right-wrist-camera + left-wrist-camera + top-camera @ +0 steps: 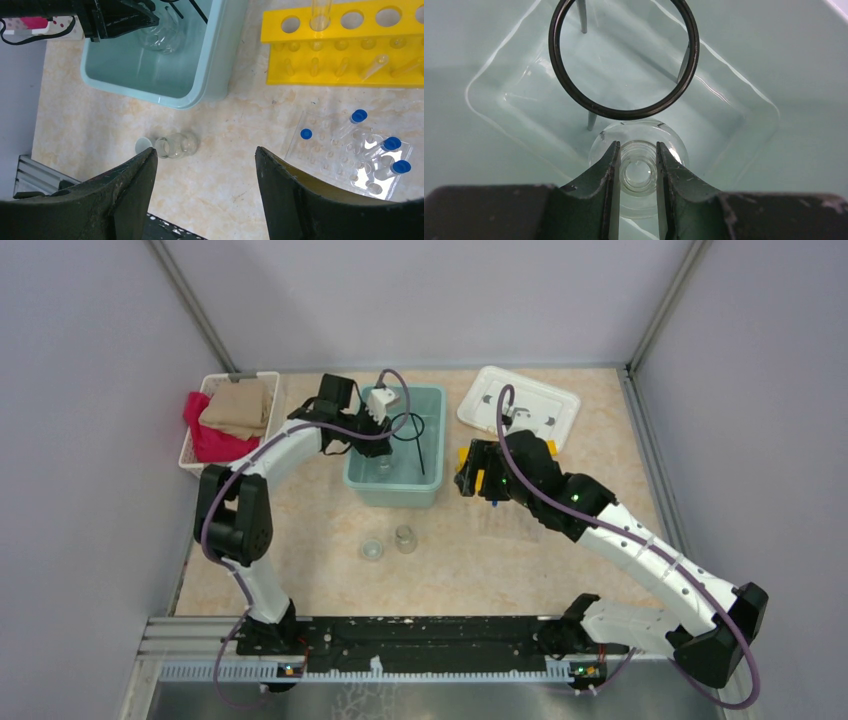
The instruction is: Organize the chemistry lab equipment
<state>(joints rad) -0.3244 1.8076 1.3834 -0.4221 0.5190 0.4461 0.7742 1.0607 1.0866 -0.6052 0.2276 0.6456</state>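
Spread end effector (205, 152) hovers above beaker (176, 145) and capped tubes (358, 116).

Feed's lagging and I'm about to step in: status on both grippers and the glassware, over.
Left gripper shut on neck of glass beaker, inside teal bin. Right gripper open, empty, above table. Black wire ring close beside beaker in bin.
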